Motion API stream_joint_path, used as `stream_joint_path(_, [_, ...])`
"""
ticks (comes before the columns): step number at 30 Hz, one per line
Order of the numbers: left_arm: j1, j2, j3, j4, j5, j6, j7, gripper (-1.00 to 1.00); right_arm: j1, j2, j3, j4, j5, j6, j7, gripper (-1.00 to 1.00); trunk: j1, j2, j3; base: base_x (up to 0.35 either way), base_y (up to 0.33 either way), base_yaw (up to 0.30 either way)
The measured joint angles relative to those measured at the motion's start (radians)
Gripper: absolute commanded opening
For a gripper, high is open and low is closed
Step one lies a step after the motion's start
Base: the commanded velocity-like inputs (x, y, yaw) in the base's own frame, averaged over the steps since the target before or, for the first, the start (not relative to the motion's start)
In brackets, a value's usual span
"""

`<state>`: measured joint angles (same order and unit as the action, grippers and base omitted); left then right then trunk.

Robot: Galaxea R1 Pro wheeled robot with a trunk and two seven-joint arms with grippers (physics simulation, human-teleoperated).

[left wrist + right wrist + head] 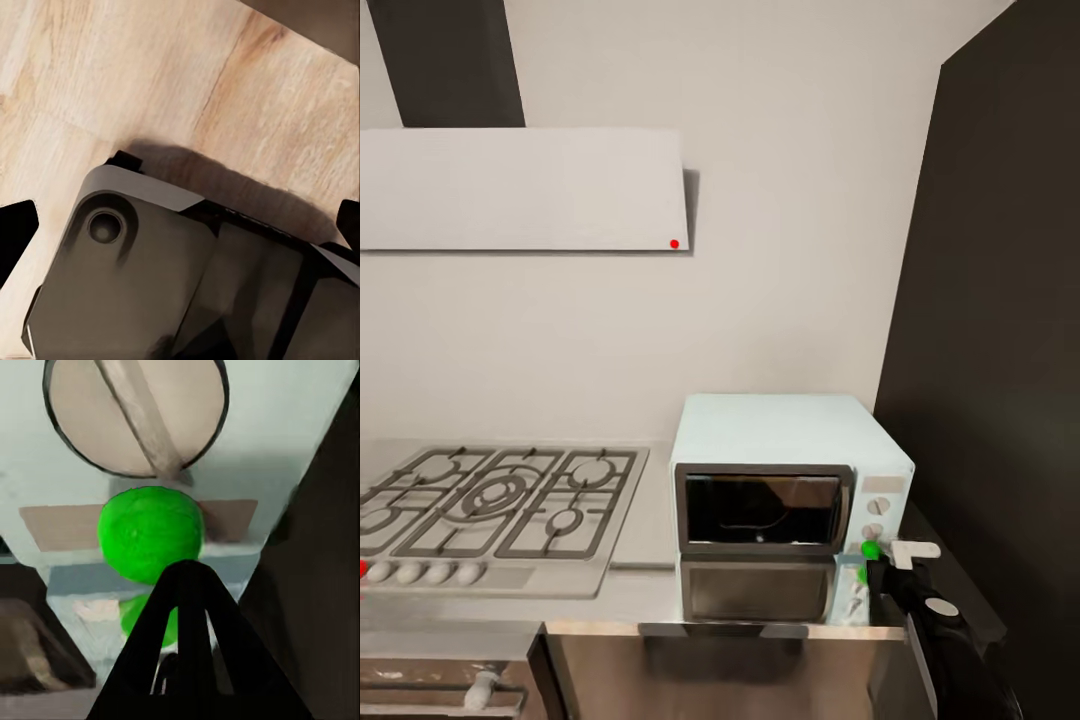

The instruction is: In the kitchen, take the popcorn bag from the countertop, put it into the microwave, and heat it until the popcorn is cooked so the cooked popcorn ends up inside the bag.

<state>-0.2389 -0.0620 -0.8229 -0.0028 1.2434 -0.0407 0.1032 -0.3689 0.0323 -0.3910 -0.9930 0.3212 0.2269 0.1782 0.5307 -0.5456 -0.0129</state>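
Head view looks down on a grey worktop carrying a gas hob on the left and a pale-blue microwave on the right, against a light wall under a white hood with a small red dot. No brand or writing can be read anywhere. The microwave's dark glass door is closed, and what lies behind it cannot be made out; its mirror image shows in the glossy worktop below. On its white panel a round light glows green under two knobs. The right tool sits at that light, its fingers drawn together into a narrow black point, gripping nothing; the right wrist view shows the point just under the green light, with a slotted knob beyond. The left wrist view shows light wood floor and the robot's dark base; the left tool's black fingertips sit wide apart at the frame's edges, partly cut off.
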Motion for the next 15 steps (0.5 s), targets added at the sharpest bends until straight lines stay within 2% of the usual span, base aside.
stream_joint_path(5, [0.0,-0.002,-0.002,0.0,-0.006,0.0,0.0,1.0,0.0,0.002,0.006,-0.022,0.001,0.002,0.005,-1.0,0.0,0.0,0.0,-0.346,0.0,0.0])
stream_joint_path(7, [0.0,-0.002,-0.002,0.0,-0.006,0.0,0.0,1.0,0.0,0.008,0.01,-0.066,0.001,0.012,0.005,-1.0,0.0,0.0,0.0,-0.346,0.0,0.0])
stream_joint_path(10, [0.0,-0.002,-0.002,0.0,-0.005,0.0,0.0,1.0,0.0,0.015,0.016,-0.132,-0.002,0.081,0.007,-1.0,0.0,0.0,0.0,-0.347,0.0,0.0])
stream_joint_path(13, [0.0,-0.002,-0.002,0.0,-0.006,0.0,0.0,1.0,0.0,0.018,0.018,-0.167,-0.002,0.106,0.008,-1.0,0.0,0.0,0.0,-0.346,0.0,0.0])
stream_joint_path(15, [0.0,-0.002,-0.002,0.0,-0.006,0.0,0.0,1.0,0.0,0.019,0.018,-0.198,-0.001,0.161,0.008,-1.0,0.0,0.0,0.0,-0.346,0.0,0.0])
